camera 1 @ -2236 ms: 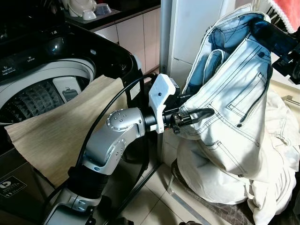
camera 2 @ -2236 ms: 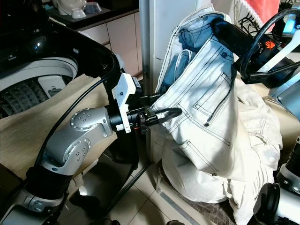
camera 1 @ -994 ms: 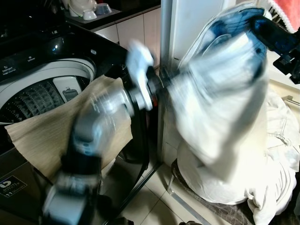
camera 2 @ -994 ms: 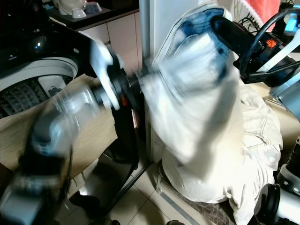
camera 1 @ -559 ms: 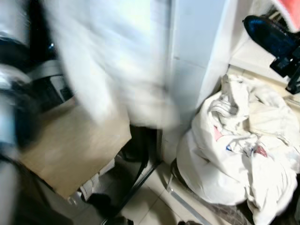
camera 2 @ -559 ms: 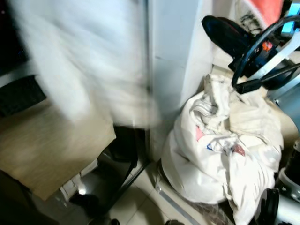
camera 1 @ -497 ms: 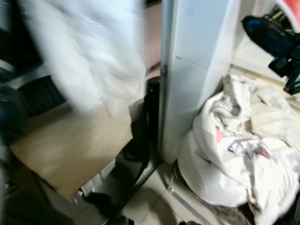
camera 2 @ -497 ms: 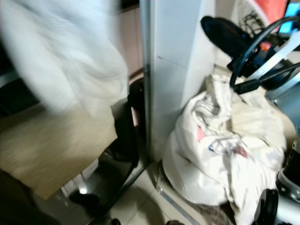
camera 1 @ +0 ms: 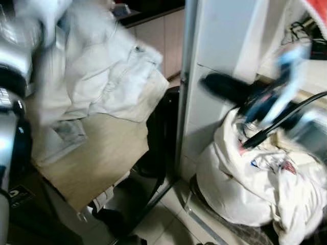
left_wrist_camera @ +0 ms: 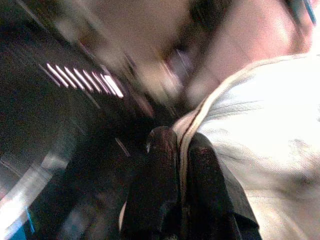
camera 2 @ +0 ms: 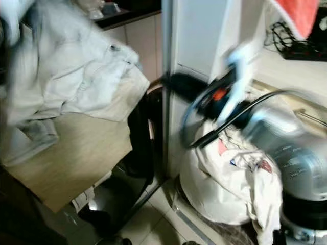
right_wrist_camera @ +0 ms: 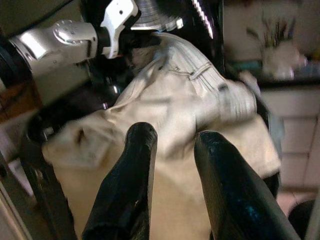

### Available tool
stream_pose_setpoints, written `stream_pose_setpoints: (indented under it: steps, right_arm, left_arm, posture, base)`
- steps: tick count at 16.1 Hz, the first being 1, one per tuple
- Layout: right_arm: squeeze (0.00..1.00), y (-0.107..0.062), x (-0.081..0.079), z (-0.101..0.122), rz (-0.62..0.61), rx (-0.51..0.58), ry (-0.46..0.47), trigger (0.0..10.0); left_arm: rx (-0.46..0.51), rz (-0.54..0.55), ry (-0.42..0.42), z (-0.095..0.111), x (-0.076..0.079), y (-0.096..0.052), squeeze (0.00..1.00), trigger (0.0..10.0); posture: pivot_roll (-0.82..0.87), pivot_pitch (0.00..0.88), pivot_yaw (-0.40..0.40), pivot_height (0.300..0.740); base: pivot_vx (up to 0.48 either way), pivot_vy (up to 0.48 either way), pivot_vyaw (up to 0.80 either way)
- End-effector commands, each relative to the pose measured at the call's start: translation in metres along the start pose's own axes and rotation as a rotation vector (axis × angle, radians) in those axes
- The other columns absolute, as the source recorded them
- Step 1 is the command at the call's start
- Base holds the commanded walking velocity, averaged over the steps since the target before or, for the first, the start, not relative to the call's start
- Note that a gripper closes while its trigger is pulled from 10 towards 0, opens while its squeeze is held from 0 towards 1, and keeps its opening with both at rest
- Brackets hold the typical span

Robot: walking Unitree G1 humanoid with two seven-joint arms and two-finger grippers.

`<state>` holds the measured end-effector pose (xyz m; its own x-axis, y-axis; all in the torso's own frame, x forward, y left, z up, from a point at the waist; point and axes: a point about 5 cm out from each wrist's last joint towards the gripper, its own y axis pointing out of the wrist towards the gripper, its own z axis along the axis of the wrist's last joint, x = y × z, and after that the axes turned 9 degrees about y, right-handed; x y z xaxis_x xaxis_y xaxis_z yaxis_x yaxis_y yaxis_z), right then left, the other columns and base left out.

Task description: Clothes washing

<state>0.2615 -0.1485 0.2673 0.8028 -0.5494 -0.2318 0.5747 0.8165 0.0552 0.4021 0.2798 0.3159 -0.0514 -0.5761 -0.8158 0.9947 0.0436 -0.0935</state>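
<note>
A pair of white jeans [camera 1: 102, 76] lies bunched over the top of the washing machine at the upper left, on a tan cloth [camera 1: 102, 153] that hangs down the machine's front. My left gripper [left_wrist_camera: 180, 142] is shut on a seamed edge of the jeans; its silver arm [right_wrist_camera: 55, 37] reaches in above the machine. My right gripper [right_wrist_camera: 172, 137] is open with nothing between its fingers and faces the jeans from the right. In the eye views it is a blurred black shape [camera 1: 222, 87] above the laundry pile.
A big pile of white laundry [camera 1: 240, 189] sits on a brown seat at the right, against a white pillar [camera 1: 219, 41]. The machine's dark front [camera 1: 20, 204] is at the lower left. Tiled floor [camera 1: 163, 224] lies between. A red cloth [camera 2: 301, 15] hangs top right.
The jeans were swung from above the laundry pile leftward onto the washing machine. My right gripper has let go of them and moved down and left. The view is blurred.
</note>
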Motion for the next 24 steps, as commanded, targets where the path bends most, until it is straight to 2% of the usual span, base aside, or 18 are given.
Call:
stream_pose_setpoints:
  steps: [1, 2, 5, 8, 9, 10, 11, 12, 13, 15, 16, 17, 18, 20, 21, 23, 24]
  right_arm:
    - [0.00, 0.002, -0.004, -0.001, 0.000, -0.039, -0.044, 10.0]
    - [0.00, 0.002, -0.005, -0.005, 0.003, -0.070, -0.057, 10.0]
    - [0.00, 0.007, -0.004, -0.022, -0.007, -0.164, -0.094, 10.0]
    - [0.00, 0.010, 0.008, -0.022, -0.089, -0.162, -0.104, 10.0]
    - [0.00, 0.010, 0.010, -0.022, -0.096, -0.160, -0.105, 10.0]
    - [0.00, 0.011, 0.011, -0.022, -0.095, -0.158, -0.107, 10.0]
    - [0.00, 0.011, 0.011, -0.022, -0.095, -0.158, -0.108, 10.0]
    - [0.00, 0.012, 0.011, -0.023, -0.095, -0.164, -0.113, 10.0]
    - [0.00, 0.013, 0.011, -0.026, -0.096, -0.175, -0.121, 10.0]
    - [0.00, 0.014, 0.009, -0.028, -0.093, -0.183, -0.127, 10.0]
    - [0.00, 0.014, 0.009, -0.028, -0.093, -0.182, -0.127, 10.0]
    - [0.00, 0.014, 0.009, -0.027, -0.092, -0.181, -0.128, 10.0]
    - [0.00, 0.013, 0.008, -0.027, -0.088, -0.185, -0.128, 10.0]
    - [0.00, 0.012, 0.006, -0.030, -0.080, -0.205, -0.133, 10.0]
    - [0.00, 0.012, 0.006, -0.031, -0.079, -0.209, -0.135, 10.0]
    - [0.00, 0.012, 0.006, -0.032, -0.077, -0.221, -0.141, 10.0]
    - [0.00, 0.012, 0.006, -0.033, -0.080, -0.228, -0.147, 10.0]
  left_arm:
    - [-0.080, -0.013, 0.020, -0.010, -0.014, -0.006, 1.00, 10.0]
    - [-0.116, -0.022, 0.048, -0.016, -0.018, -0.009, 1.00, 10.0]
    - [-0.189, 0.076, 0.095, -0.029, -0.041, -0.020, 1.00, 10.0]
    - [-0.215, 0.175, 0.147, -0.033, -0.058, -0.027, 1.00, 10.0]
    - [-0.152, 0.162, 0.086, -0.025, -0.055, -0.024, 1.00, 10.0]
    - [-0.008, 0.079, -0.066, -0.008, -0.043, -0.017, 1.00, 10.0]
    - [0.041, 0.043, -0.113, -0.002, -0.038, -0.015, 0.89, 10.0]
    - [0.223, -0.137, -0.261, 0.023, -0.016, -0.007, 0.00, 10.0]
    - [0.378, -0.303, -0.368, 0.043, 0.003, -0.005, 0.00, 10.0]
    - [0.519, -0.551, -0.371, 0.059, 0.032, -0.007, 0.00, 10.0]
    - [0.526, -0.613, -0.373, 0.060, 0.041, -0.007, 0.00, 10.0]
    - [0.522, -0.659, -0.358, 0.058, 0.047, -0.007, 0.00, 10.0]
    - [0.469, -0.790, -0.316, 0.048, 0.066, -0.008, 0.00, 10.0]
    - [0.376, -0.889, -0.279, 0.035, 0.087, -0.009, 0.00, 10.0]
    - [0.369, -0.902, -0.283, 0.034, 0.090, -0.009, 0.00, 10.0]
    - [0.306, -0.911, -0.219, 0.026, 0.104, -0.008, 0.00, 10.0]
    - [0.195, -0.812, -0.135, 0.013, 0.110, -0.003, 0.00, 10.0]
  posture:
    - [-0.09, 0.000, 0.071, 0.740]
    - [-0.09, 0.000, 0.071, 0.740]
    - [-0.08, 0.000, 0.060, 0.740]
    - [-0.07, 0.000, 0.056, 0.740]
    - [-0.06, 0.000, 0.053, 0.740]
    - [-0.06, 0.000, 0.053, 0.740]
    - [-0.06, 0.000, 0.053, 0.740]
    - [-0.06, 0.000, 0.052, 0.740]
    - [-0.07, 0.000, 0.052, 0.740]
    - [-0.07, 0.000, 0.056, 0.740]
    - [-0.08, 0.000, 0.058, 0.740]
    - [-0.08, 0.000, 0.058, 0.740]
    - [-0.08, 0.000, 0.059, 0.740]
    - [-0.08, 0.000, 0.060, 0.740]
    - [-0.08, 0.000, 0.060, 0.740]
    - [-0.08, 0.000, 0.060, 0.740]
    - [-0.09, 0.000, 0.057, 0.740]
  base:
    - [0.000, 0.000, 0.00]
    - [0.000, 0.000, 0.00]
    - [0.000, 0.000, 0.00]
    - [0.000, 0.000, 0.00]
    - [0.000, 0.000, 0.00]
    - [0.000, 0.000, 0.00]
    - [0.000, 0.000, 0.00]
    - [0.000, 0.000, 0.00]
    - [0.000, 0.000, 0.00]
    - [0.000, 0.000, 0.00]
    - [0.000, 0.000, 0.00]
    - [0.000, 0.000, 0.00]
    - [0.000, 0.000, 0.00]
    - [0.000, 0.000, 0.00]
    - [0.000, 0.000, 0.00]
    - [0.000, 0.000, 0.00]
    - [0.000, 0.000, 0.00]
